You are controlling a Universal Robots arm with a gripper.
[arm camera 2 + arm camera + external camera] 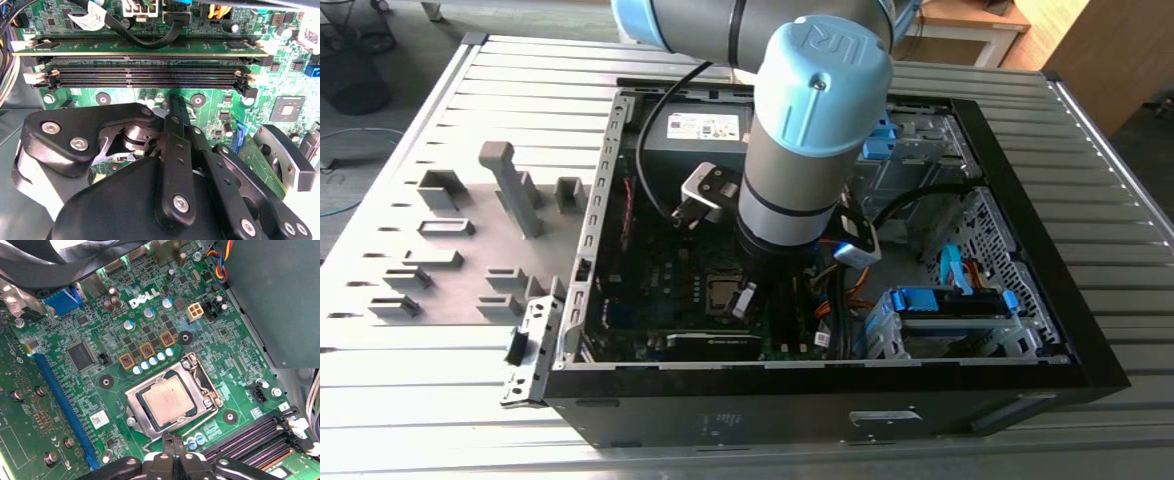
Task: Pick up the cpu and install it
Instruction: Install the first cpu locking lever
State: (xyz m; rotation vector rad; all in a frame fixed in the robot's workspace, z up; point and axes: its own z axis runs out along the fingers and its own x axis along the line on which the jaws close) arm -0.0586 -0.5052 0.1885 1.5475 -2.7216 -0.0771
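Ribbed metal tabletop (520, 80) carries an open computer case (1067, 330); the arm reaches inside. Its gripper (172, 442) hovers just beside the socket, fingers pinched together, empty. The cpu (166, 399) sits in the socket; a misaligned seat could bend contacts.

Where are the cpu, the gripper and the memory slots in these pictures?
cpu (166, 399): first wrist view, middle of its silvery metal top, seated in the socket.
gripper (173, 440): first wrist view, at its black fingertips, just beside the socket.
memory slots (145, 75): second wrist view, middle of the long black slots.
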